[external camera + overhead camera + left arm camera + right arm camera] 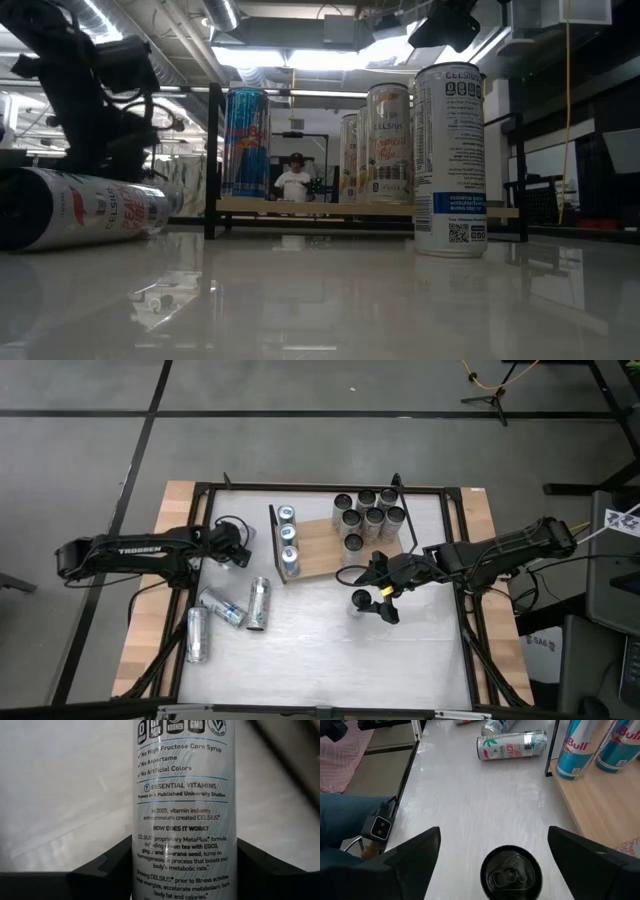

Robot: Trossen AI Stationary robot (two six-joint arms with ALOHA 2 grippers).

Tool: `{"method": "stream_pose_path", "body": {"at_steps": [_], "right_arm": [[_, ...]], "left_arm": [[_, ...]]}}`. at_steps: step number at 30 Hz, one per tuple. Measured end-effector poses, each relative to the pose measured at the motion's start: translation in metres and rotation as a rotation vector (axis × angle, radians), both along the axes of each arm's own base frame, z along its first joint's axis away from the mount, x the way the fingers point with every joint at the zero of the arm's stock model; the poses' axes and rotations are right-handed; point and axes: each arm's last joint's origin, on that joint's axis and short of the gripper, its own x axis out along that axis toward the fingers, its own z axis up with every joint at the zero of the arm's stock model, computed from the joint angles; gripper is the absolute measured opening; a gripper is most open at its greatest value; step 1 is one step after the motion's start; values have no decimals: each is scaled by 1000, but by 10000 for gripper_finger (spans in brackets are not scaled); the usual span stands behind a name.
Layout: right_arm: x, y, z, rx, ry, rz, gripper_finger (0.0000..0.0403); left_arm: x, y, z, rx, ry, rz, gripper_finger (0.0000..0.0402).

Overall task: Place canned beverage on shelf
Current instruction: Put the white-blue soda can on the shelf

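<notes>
Cans [225,610] lie on their sides nearest the table's front edge, three of them, on my left. Behind them my right gripper [494,840] hangs over an upright can [511,872] that stands on the white table [420,650] just in front of the shelf [320,545]. Its fingers are spread wide on either side and are clear of the can. Farther back on the left, my left gripper [238,546] straddles a white can [184,795]. It grips it. The shelf lies between my arms, with three Red Bull cans [288,540] at its left end and a cluster of cans [370,515] at its far right. Beyond the table stands a person [294,180].
</notes>
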Motion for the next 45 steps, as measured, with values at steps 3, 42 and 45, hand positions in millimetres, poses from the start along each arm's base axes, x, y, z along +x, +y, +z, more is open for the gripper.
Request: {"method": "stream_pose_path", "body": {"at_steps": [3, 42, 45], "right_arm": [[0, 0, 0, 0, 0, 0, 363], [8, -5, 111, -157, -493, -11, 363], [5, -7, 124, -142, -501, -16, 363]], "left_arm": [[3, 1, 14, 29, -54, 3, 232], [69, -76, 154, 435, -888, -815, 232], [85, -87, 151, 429, -931, -846, 234]]}}
